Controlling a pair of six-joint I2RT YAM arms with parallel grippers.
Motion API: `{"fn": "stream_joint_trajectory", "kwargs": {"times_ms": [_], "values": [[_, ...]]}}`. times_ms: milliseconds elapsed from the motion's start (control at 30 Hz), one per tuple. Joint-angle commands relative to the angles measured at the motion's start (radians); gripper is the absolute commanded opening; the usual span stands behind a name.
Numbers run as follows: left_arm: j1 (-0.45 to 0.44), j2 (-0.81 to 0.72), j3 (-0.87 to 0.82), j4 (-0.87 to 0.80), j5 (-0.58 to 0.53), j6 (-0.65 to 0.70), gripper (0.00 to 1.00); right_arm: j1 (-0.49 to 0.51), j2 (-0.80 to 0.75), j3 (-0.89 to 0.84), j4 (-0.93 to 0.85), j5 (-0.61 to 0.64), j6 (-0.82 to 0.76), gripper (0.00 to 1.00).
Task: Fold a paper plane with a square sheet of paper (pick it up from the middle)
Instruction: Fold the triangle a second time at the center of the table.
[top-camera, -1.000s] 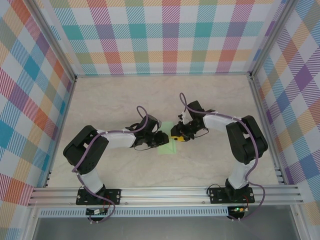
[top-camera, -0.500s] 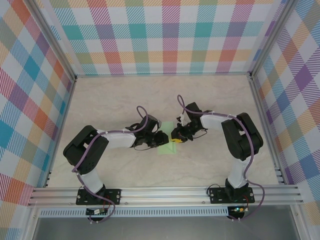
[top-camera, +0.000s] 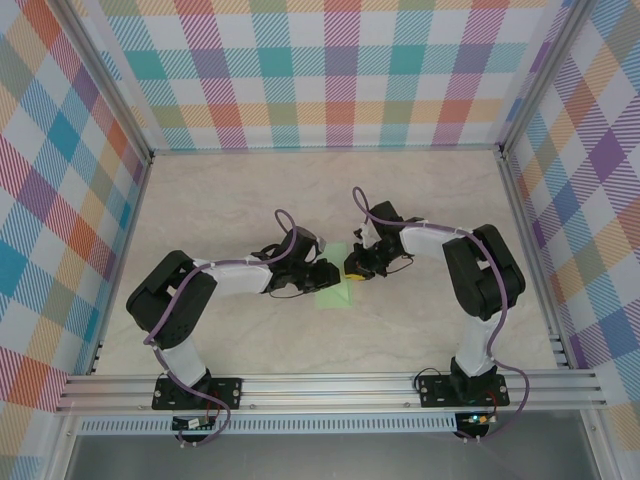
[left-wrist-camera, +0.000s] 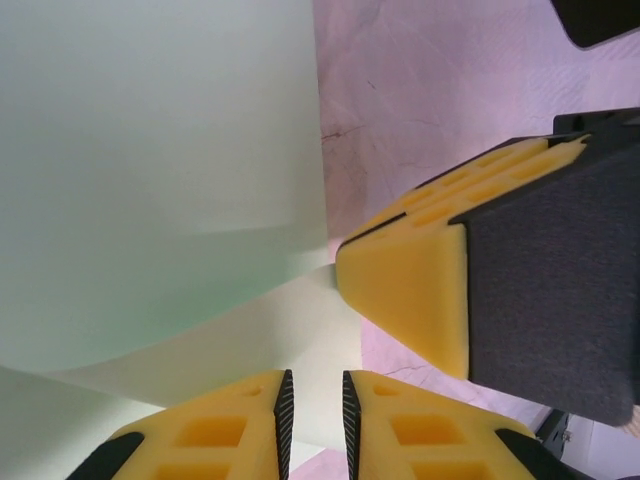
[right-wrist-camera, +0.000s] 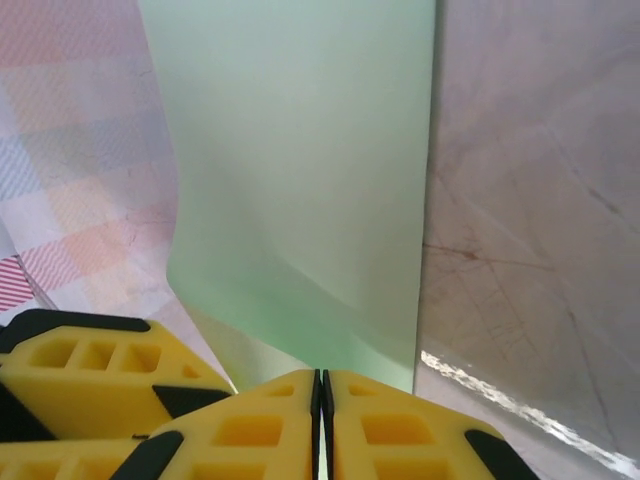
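Curled paper (right-wrist-camera: 300, 180) (mint-green) in right hand (right-wrist-camera: 320, 385)

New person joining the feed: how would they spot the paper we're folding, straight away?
On the pale marbled table, look at the middle, where the left gripper and right gripper meet. The right one pinches the pale mint-green sheet of paper there. It is the one thin, plain green thing among black and yellow hardware.
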Motion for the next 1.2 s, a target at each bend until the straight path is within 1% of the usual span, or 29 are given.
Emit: {"fn": "stream_joint_trajectory", "kwargs": {"times_ms": [0, 400, 1167], "values": [[-0.002, -0.001, 0.026, 0.019, 0.021, 0.011, 0.23, 0.006, 0.019, 0.029, -0.024, 0.016, -0.031, 0.11], [-0.002, 0.036, 0.045, 0.023, 0.046, 0.013, 0.23, 0.006, 0.030, 0.039, -0.033, 0.041, -0.033, 0.11], [-0.002, 0.081, 0.056, 0.004, 0.041, 0.013, 0.22, 0.006, 0.055, 0.063, -0.041, 0.064, -0.041, 0.11]]}}
